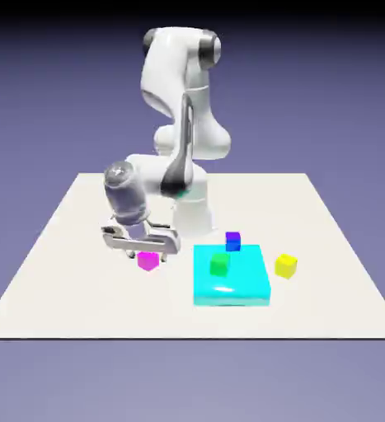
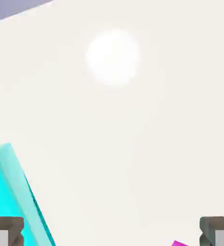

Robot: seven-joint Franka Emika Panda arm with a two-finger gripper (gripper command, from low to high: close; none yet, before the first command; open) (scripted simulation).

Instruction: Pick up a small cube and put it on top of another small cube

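Observation:
The small magenta-pink cube [image 1: 148, 260] rests on the white table, toward the exterior view's left. My gripper [image 1: 142, 244] hangs just above and slightly behind it, open, with nothing between its fingers. In the hand view only a corner of the pink cube [image 2: 179, 243] shows at the bottom edge, close to the right fingertip [image 2: 216, 230]; the left fingertip [image 2: 5, 229] stands far apart from it. The other small cube, yellow [image 1: 286, 265], sits on the table to the exterior view's right of the cyan block.
A big flat cyan block [image 1: 231, 276] lies between the two cubes, with a green cube [image 1: 219, 264] on top of it; its edge [image 2: 13, 192] shows in the hand view. A blue cube [image 1: 232, 241] stands on the block, at its back edge.

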